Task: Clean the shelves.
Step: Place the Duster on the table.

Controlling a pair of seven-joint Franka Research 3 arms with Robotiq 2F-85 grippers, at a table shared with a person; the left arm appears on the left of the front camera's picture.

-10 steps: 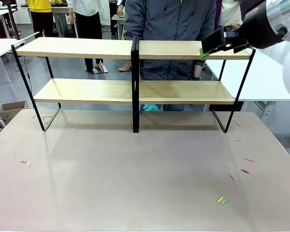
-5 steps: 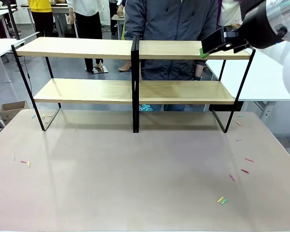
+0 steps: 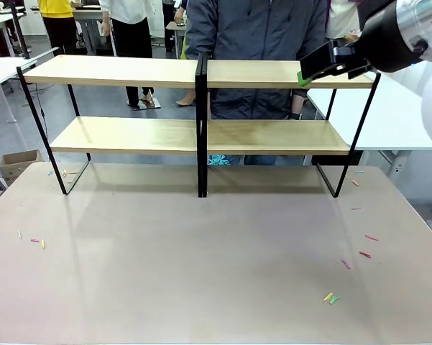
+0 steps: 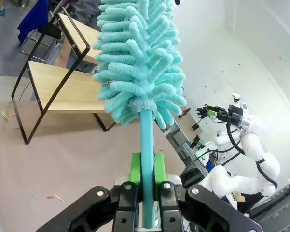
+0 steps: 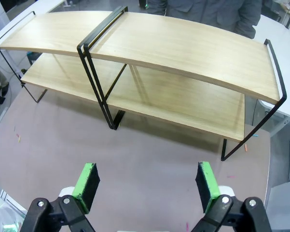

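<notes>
Nothing has shifted over the last second: the shelves [image 3: 201, 129] stand at the bench's [image 3: 201, 266] far edge, the right gripper [image 5: 147, 186] hangs wide open above them, the left gripper [image 4: 145, 188] clamps a teal duster [image 4: 140, 63], so cleaning seems unstarted

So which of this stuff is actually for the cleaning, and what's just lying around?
For the job:
- the shelves
- turquoise duster, gripped by the left gripper
- right gripper, open, empty

Lying about:
- coloured scraps on the table
- cardboard box on the floor
</notes>
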